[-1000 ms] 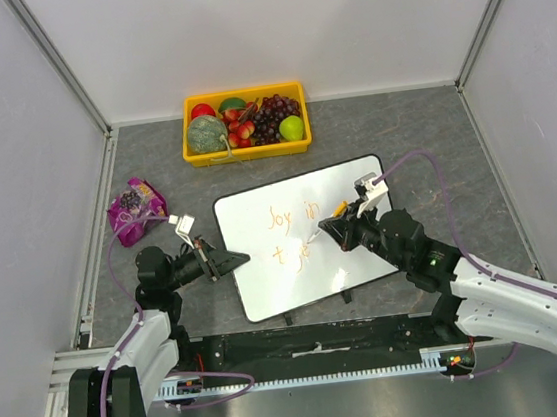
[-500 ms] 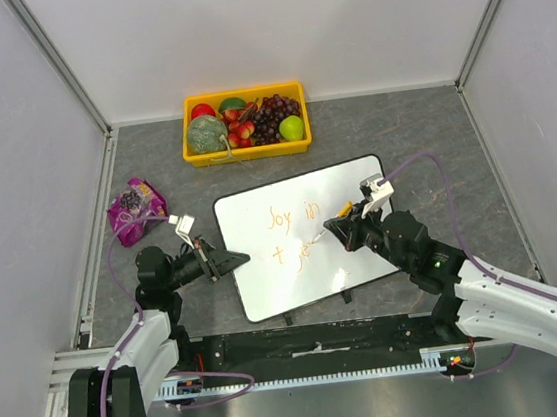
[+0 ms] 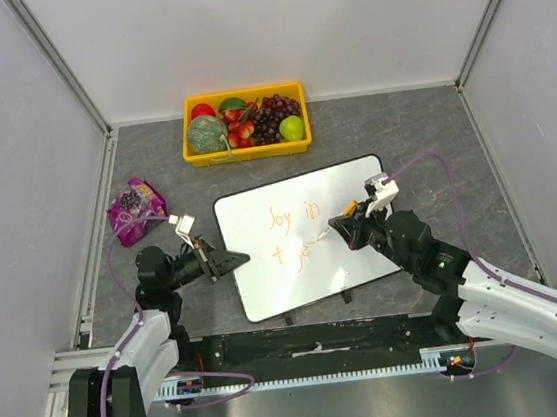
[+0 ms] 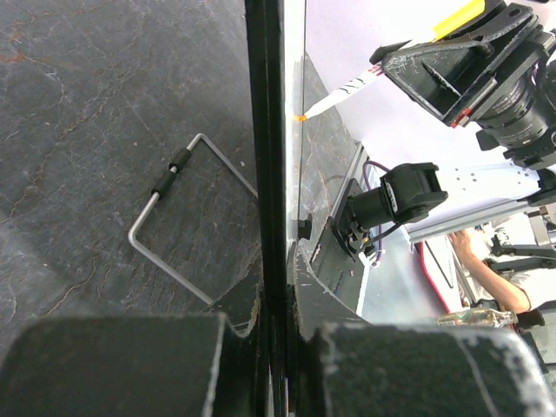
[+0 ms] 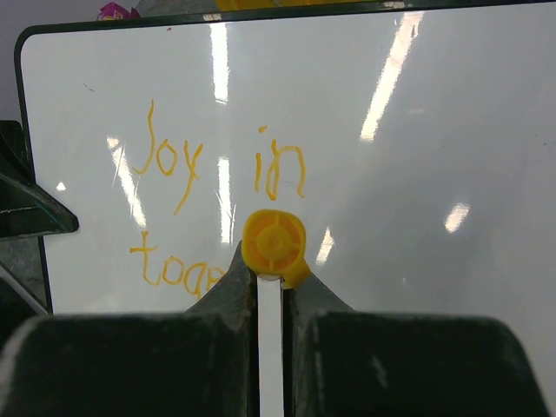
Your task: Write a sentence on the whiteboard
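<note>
The whiteboard [image 3: 267, 285] lies tilted on the grey table, its black frame [image 4: 265, 165] running edge-on through the left wrist view. My left gripper [image 3: 232, 260] is shut on the board's left edge [image 4: 276, 304]. The sentence in orange reads "Joy in" [image 5: 217, 165] with "toge" [image 5: 174, 268] below it; the same lines show from above [image 3: 292, 217]. My right gripper [image 3: 347, 227] is shut on a white marker with a yellow end cap [image 5: 274, 245], over the second line. The marker's orange tip [image 4: 301, 116] meets the board's surface.
A yellow tray of fruit [image 3: 248, 154] stands at the back. A purple bag [image 3: 135, 209] lies at the left, near the wall. A bent wire stand [image 4: 165, 226] is behind the board, under its tilted back. Enclosure walls close three sides.
My right gripper has carried the marker a little to the right along the second line. The left gripper and the board have not moved.
</note>
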Motion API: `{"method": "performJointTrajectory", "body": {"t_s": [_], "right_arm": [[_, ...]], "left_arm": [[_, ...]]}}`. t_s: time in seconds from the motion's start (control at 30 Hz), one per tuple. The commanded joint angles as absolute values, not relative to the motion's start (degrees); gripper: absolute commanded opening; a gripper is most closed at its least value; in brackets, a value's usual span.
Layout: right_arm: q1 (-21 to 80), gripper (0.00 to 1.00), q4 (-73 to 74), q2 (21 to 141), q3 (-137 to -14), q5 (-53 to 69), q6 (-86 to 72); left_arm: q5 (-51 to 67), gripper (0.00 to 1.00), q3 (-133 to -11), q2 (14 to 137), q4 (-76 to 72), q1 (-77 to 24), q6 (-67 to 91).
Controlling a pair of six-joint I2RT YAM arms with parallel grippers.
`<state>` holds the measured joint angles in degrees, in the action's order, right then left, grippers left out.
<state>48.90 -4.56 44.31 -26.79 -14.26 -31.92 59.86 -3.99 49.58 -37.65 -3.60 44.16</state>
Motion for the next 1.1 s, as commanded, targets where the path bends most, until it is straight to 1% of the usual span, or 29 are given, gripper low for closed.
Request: {"method": "performJointTrajectory", "body": {"t_s": [0.0, 0.2, 0.43, 1.07], "right_arm": [[48.4, 0.0, -4.2, 43.7, -30.4, -15.4, -31.6], [48.5, 0.0, -6.4, 46.1, -31.6, -13.4, -31.8], [48.4, 0.0, -7.3, 48.2, -29.9, -13.9, -32.0], [48.4, 0.0, -3.6, 45.2, -23.8, -10.9, -33.3]], "left_arm": [[59.9, 0.02, -2.8, 49.8, -38.3, -3.7, 38.7], [59.8, 0.02, -2.7, 49.6, -38.3, -3.7, 38.7], [59.9, 0.02, -2.7, 49.6, -38.3, -3.7, 38.7], [59.8, 0.02, -2.7, 49.6, -38.4, -3.7, 38.7]]}}
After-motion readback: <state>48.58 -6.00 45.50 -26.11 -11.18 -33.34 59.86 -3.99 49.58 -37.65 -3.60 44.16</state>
